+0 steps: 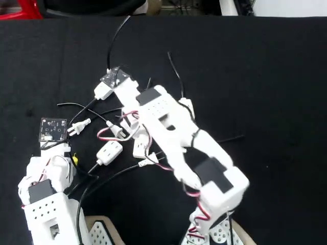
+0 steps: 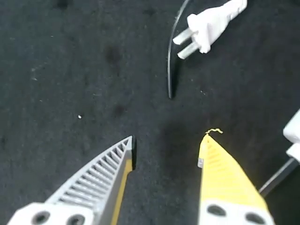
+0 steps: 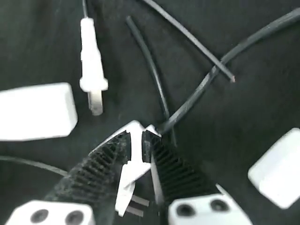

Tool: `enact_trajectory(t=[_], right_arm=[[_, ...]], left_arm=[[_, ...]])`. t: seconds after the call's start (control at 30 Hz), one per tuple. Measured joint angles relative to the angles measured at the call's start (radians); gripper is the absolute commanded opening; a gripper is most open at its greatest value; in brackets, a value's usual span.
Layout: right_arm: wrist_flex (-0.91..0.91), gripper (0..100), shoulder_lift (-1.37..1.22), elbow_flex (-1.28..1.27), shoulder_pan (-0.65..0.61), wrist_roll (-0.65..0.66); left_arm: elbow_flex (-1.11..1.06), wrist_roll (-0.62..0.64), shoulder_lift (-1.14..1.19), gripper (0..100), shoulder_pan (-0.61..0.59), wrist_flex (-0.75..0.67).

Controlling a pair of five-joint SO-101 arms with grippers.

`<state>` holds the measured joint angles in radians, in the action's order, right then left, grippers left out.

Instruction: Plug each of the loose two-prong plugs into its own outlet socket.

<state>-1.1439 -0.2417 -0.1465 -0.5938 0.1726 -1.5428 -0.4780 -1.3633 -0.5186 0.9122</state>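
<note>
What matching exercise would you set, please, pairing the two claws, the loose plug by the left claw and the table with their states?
Things:
1. left claw
2. right claw
3. loose plug
4. table

States:
a. nearly shut, holding nothing
b. black surface
c. open, holding nothing
d. lying on the table, prongs bare

Pairs: 1-c, 2-a, 3-d, 4-b
</note>
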Motion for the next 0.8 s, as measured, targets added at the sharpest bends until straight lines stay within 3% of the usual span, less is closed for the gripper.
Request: enact_trajectory(t=[0.27, 0.8], right_arm=[[0.005, 15.6, -0.107, 0.144, -0.058, -0.048], [-0.031, 15.6, -0.393, 0.439, -0.097, -0.130]], left_arm=[[-0.035, -0.061, 0.000, 23, 0.000, -0.012], [-0.054, -0.063, 0.000, 23, 0.000, -0.040]])
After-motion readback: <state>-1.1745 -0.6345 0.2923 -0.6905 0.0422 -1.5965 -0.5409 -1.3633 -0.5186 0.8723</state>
